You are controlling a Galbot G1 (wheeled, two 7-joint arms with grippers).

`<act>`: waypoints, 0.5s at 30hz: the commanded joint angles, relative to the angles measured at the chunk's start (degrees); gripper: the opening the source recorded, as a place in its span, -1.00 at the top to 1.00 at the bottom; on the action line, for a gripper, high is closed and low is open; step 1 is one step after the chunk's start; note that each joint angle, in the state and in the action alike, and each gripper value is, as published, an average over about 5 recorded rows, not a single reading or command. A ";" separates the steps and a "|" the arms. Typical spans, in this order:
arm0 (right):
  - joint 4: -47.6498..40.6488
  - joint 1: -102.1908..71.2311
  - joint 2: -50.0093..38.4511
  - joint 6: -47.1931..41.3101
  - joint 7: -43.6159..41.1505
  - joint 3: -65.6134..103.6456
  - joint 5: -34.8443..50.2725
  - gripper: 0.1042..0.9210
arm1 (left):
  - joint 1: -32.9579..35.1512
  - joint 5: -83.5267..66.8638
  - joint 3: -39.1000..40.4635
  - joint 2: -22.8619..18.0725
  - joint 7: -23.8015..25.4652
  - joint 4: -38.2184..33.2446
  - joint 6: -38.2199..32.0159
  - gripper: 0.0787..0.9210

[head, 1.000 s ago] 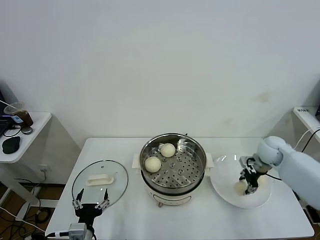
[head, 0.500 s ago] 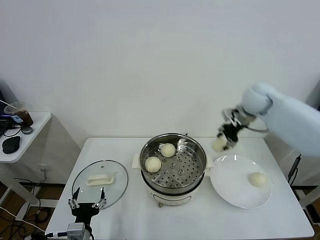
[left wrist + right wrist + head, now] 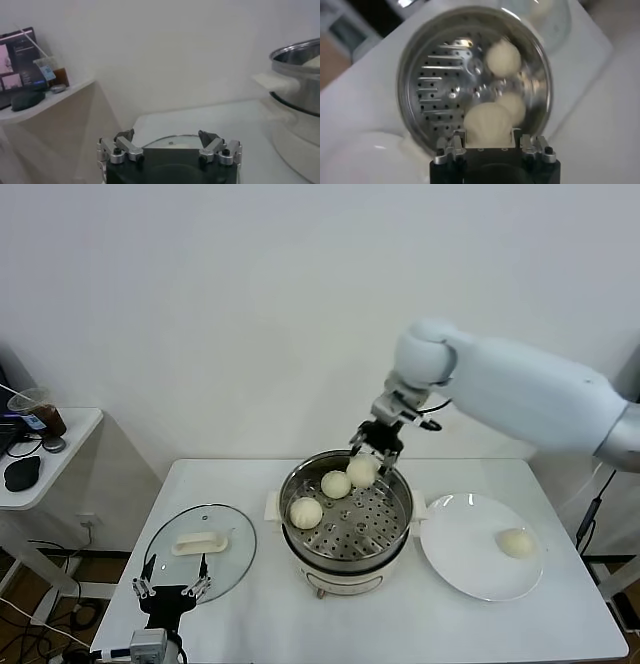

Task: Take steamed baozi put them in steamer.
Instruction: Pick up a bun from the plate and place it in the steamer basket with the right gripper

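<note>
Overhead, right gripper (image 3: 377, 447) jaws clench baozi (image 3: 361, 471) above steamer (image 3: 346, 484); white table (image 3: 260, 614), plain wall (image 3: 250, 304).

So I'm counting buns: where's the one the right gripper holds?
In the head view, the right gripper holds the bun above the steamer's back part, just right of another bun on the tray.

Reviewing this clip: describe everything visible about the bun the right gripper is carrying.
The carried bun is a small, smooth, round, cream-white dough ball, matte and unmarked. It sits clamped in the right gripper, whose fingers press its two sides; in the right wrist view it fills the gap between them. It hangs over the back part of the steamer, above the perforated tray, close to one of the two buns already lying inside. It touches neither that neighbour nor the tray.
</note>
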 commanded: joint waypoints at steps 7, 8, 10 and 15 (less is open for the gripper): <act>5.63 -3.64 8.52 21.40 2.70 -6.99 -15.09 -0.12 | -0.15 -0.13 0.06 -0.30 -0.25 -0.02 -0.02 -0.77; 5.63 -3.95 8.63 21.41 2.66 -7.22 -15.12 -0.12 | -0.20 -0.21 0.01 -0.29 -0.24 0.00 -0.01 -0.77; 5.59 -4.64 8.81 21.34 2.56 -7.46 -15.05 -0.12 | -0.31 -0.32 -0.09 -0.27 -0.21 0.06 0.00 -0.77; 5.80 -5.27 8.97 20.84 2.33 -8.36 -14.05 -0.12 | -0.49 -0.38 -0.01 -0.37 -0.16 0.17 0.04 -0.77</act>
